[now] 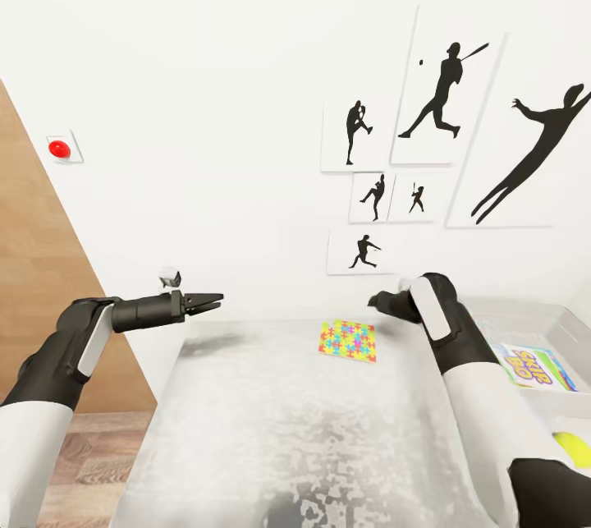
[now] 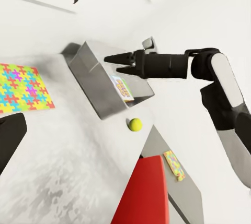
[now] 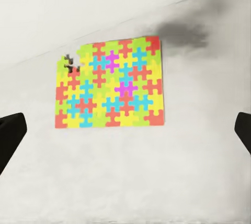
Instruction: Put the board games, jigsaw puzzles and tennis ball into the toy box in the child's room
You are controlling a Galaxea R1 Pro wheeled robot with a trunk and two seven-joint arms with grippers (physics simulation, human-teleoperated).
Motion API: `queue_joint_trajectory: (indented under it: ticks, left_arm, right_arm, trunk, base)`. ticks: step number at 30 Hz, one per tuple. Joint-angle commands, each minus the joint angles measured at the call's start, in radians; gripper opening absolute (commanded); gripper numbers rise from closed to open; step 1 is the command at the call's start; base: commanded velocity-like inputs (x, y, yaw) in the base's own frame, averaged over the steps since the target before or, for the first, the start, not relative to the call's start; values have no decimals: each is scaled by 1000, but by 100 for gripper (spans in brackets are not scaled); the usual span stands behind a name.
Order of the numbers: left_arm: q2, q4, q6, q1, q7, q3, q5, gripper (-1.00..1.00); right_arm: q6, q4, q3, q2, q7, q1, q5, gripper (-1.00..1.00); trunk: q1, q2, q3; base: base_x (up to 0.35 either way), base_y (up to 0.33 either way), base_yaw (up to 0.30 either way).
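My grippers black [image 1: 215, 300]; jigsaw puzzle [image 3: 109, 84] yellow, blue, red, green, magenta interlock; tennis ball [image 2: 135, 124] yellow-green; toy box [image 2: 97, 85] grey; table [image 1: 271, 429] mottled pale grey.

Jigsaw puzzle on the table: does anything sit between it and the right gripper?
Nothing visible does. The multicoloured flat jigsaw puzzle lies alone on the pale grey-white table, and the open black right gripper hovers beside it, with the puzzle between its fingertips in the right wrist view.

Honestly not much to read here: the small blue cartoon-printed board game box [image 1: 538, 367] in the shallow light-grey tray [image 1: 566, 323] has big yellow lettering, too blurry to make out.
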Motion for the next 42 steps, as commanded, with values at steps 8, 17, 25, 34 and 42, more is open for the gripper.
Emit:
queue_joint_trajectory:
  ticks: [8, 17, 25, 34, 42]
  left_arm:
    - [-7, -2, 12, -15, 0, -2, 2, 100]
    - [-34, 4, 14, -20, 2, -3, 0, 100]
    - [-98, 6, 13, -21, 9, -18, -8, 100]
    - [-120, 5, 13, -21, 11, -80, -8, 100]
    - [-125, -24, 14, -22, 10, -86, -2, 100]
  right_arm:
    - [-54, 358, 21, 56, -76, -195, 1, 100]
    - [-71, 367, 24, 60, -82, -219, 2, 100]
    - [-75, 364, 30, 54, -87, -221, 3, 100]
    - [-81, 365, 57, 44, -88, -221, 3, 100]
    - [-103, 365, 59, 41, -87, -226, 3, 100]
  trunk:
    - [1, -2, -2]
    - [1, -2, -5]
    - [1, -2, -17]
    - [1, -2, -32]
    - [1, -2, -45]
  base:
    - [0, 0, 0]
    - [0, 0, 0]
    - [0, 0, 0]
    - [0, 0, 0]
    - [0, 0, 0]
